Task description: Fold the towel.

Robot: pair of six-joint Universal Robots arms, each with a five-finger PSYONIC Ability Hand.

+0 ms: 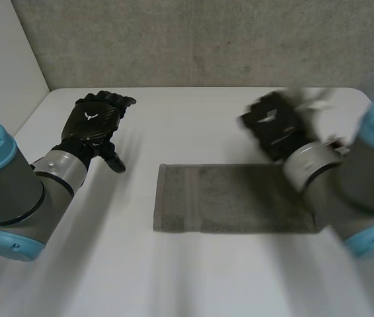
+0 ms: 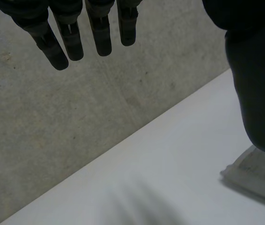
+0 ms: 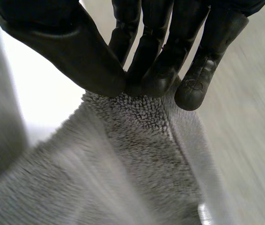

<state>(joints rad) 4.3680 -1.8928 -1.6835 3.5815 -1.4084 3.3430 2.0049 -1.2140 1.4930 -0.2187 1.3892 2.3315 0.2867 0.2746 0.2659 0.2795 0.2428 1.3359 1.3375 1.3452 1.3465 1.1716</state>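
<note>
The towel [image 1: 233,198] is grey terry cloth, matt, with rough looped pile and a flatter woven band along one edge. The tabletop [image 1: 193,125] is white, smooth and matt. The wall [image 1: 207,39] looks like rough, speckled concrete. The left hand [image 1: 94,124] has a black, faintly shiny woven shell.

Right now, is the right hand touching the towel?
Touching: the right wrist view shows the right hand pinching the towel between thumb and fingers.
</note>
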